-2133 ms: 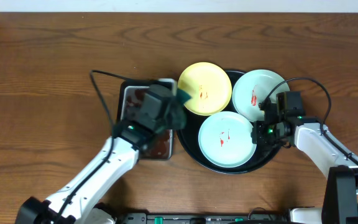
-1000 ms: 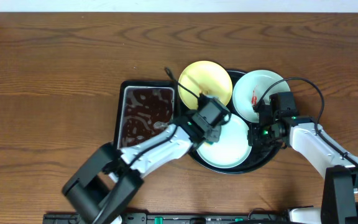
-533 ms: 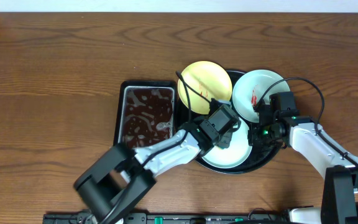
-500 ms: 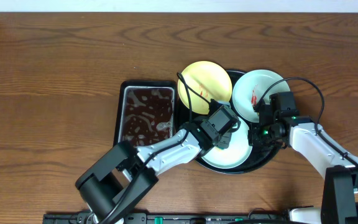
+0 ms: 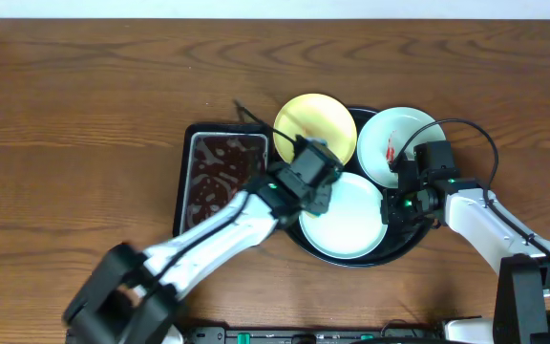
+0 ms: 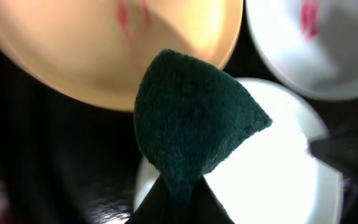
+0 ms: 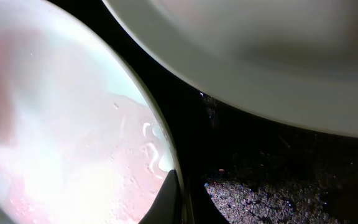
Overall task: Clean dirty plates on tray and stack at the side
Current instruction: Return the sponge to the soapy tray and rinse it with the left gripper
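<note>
Nearest, the front mint plate point(image 5: 347, 225) on the black tray point(image 5: 404, 250) shows no smear. The right gripper point(image 5: 407, 199) sits at its rim, apparently steadying it; whether it grips the rim is unclear. Beyond, the left gripper point(image 5: 306, 180), clamped on a green sponge point(image 6: 191, 124), hovers beside the smeared yellow plate point(image 5: 318, 124) and rear mint plate point(image 5: 404, 143).
</note>
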Tool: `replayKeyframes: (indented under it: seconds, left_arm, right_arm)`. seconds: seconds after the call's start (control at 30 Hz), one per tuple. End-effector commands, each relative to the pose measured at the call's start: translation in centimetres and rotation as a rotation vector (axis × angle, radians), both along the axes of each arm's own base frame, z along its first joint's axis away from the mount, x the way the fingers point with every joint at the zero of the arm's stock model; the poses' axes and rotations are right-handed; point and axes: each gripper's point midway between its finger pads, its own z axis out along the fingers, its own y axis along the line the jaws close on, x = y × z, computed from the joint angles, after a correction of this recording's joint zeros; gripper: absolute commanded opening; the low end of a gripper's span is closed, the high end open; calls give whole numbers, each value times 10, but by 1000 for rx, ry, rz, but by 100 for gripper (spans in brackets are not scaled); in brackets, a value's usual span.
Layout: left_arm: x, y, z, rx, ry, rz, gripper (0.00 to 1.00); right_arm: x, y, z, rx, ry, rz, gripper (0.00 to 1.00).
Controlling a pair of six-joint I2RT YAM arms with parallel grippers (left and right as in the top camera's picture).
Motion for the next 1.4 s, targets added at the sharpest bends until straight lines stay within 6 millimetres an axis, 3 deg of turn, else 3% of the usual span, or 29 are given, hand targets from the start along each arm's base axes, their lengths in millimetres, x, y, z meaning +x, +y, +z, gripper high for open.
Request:
replayKeyframes:
  seconds: [0.0,0.2,0.4,0.67,0.83,0.87,1.37]
  left_arm:
    - [14,31,24,31,-60,13,7]
    - [37,110,7,106,28,204,8]
    - [50,152,-17,131,100,324,7]
    - [43,161,-58,176,211,379,9]
    - [44,164,-56,177,207,387,53]
    - [44,164,-56,177,208,388,58]
    - [2,180,-64,271,366,382,66]
  right_arm:
    - [3,-3,0,-22,-7,-8,1]
    - [3,-2,0,-22,-7,-8,1]
    - [3,-2,0,-22,-7,-8,1]
    - [3,-3,0,-22,-7,-8,1]
    - [3,-3,0,-22,-7,-8,1]
    - [3,-2,0,-22,-7,-8,1]
    - [3,-3,0,-22,-7,-8,1]
